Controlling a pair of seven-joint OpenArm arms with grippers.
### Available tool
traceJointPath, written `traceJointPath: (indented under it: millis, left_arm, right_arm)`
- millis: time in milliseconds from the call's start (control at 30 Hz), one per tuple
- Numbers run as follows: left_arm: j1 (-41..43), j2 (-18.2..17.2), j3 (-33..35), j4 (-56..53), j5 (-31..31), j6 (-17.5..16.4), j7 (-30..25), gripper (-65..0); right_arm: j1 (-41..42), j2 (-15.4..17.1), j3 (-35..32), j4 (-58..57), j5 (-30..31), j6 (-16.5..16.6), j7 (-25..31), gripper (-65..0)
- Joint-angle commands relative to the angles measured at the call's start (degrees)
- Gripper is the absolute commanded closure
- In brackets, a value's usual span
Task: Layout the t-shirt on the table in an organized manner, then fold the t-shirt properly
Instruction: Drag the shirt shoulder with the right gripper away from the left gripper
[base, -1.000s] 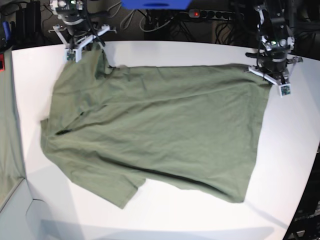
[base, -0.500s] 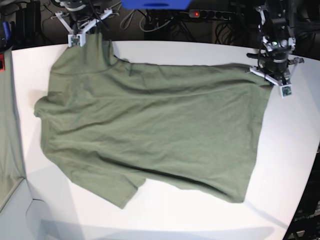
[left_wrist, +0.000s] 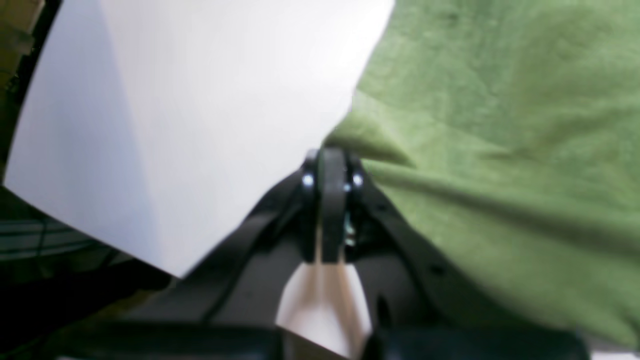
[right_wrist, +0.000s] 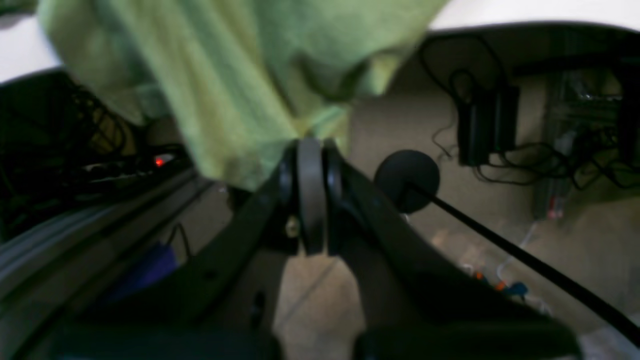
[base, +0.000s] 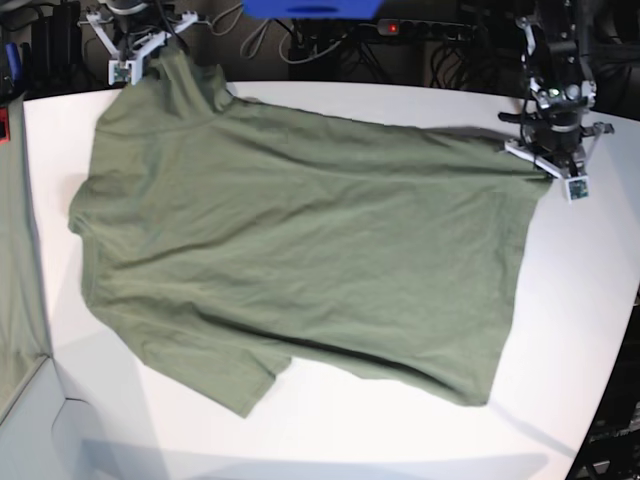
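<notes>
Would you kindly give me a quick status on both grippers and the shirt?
Left gripper shut on the t-shirt corner. Right gripper shut on its far edge, past the table rim. Shirt spread wide, nothing in the way.

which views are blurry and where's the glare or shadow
Left wrist view: soft overall, t-shirt weave smeared, table washed out to flat white. Right wrist view: blurrier still, cloth and background cables smudged, dim floor. Base view: sharpest, even light, faint shadow under the shirt's near hem.

Bare table along the near edge (right side too), t-shirt across the middle.
</notes>
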Motion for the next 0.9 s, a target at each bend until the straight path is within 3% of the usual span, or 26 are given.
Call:
traceJointPath:
  millis: [0, 667, 733, 867]
  left_arm:
    - [-0.2, -0.5, -0.2, 1.4, 0.2, 0.2, -1.0, -0.4]
    - [1.3, -0.5, -0.1, 2.8, 0.2, 0.2, -0.4, -1.5]
    - [1.4, -0.5, -0.1, 2.7, 0.2, 0.2, -0.3, -4.7]
    - [2.1, -0.2, -0.5, 2.6, 0.3, -3.8, -0.3, -24.5]
  right_arm:
    - [-0.5, 0.1, 0.4, 1.0, 0.0, 0.1, 0.8, 0.0]
    - [-1.1, 0.1, -1.5, 0.6, 0.1, 0.1, 0.2, -0.2]
    - [-1.0, 0.1, -1.5, 0.5, 0.0, 0.1, 0.2, -4.7]
    - [-1.0, 0.1, -1.5, 0.5, 0.0, 0.1, 0.2, -18.6]
